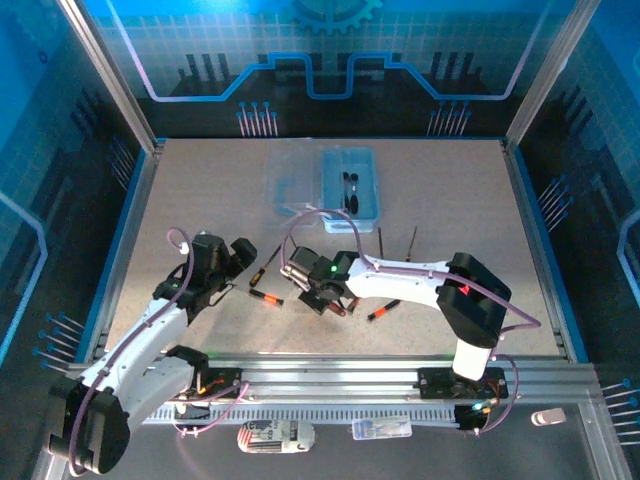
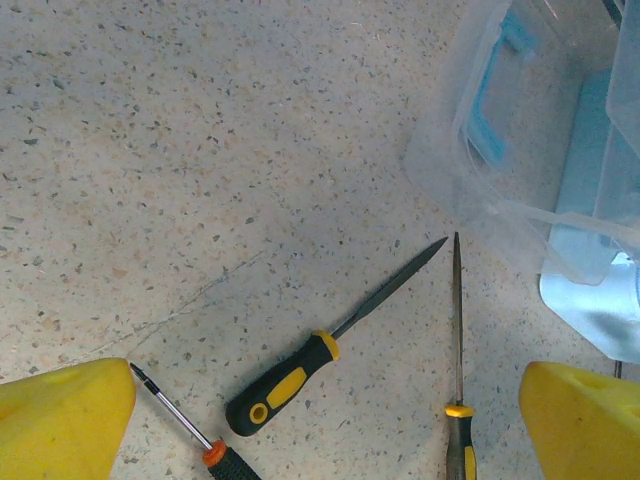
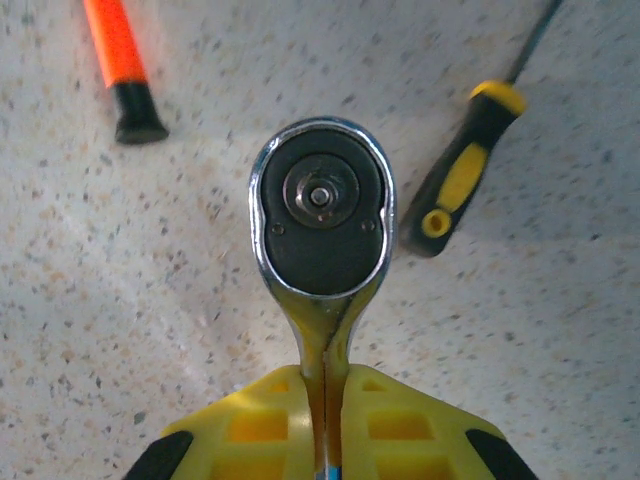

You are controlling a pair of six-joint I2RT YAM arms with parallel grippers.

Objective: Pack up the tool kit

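squarely, ratchet wrench (image 3: 320, 210) points beyond right pincer (image 3: 325, 390).

Robot lab cell: alu rail (image 1: 330, 377), blue printed walls (image 1: 200, 40) (gear motif (image 1: 336, 10)).

— Where is the box?
— The pale-blue box (image 1: 372, 170) sits far back on the table (image 1: 200, 200). Its clear lid (image 1: 293, 182) lies open flat on the box's left side, and dark tools lie inside.
— And the ratchet wrench?
— The ratchet wrench (image 3: 320, 210) has a chrome oval head with a black face. Its handle is pinched in the right gripper (image 3: 325, 390).
— The screwdrivers?
— They lie loose. A black-and-yellow screwdriver (image 2: 285, 385) is slanted, tip toward the box. A second one (image 2: 457, 330) lies beside it, their tips nearly meeting. An orange-handled one (image 3: 118, 55) is near the wrench
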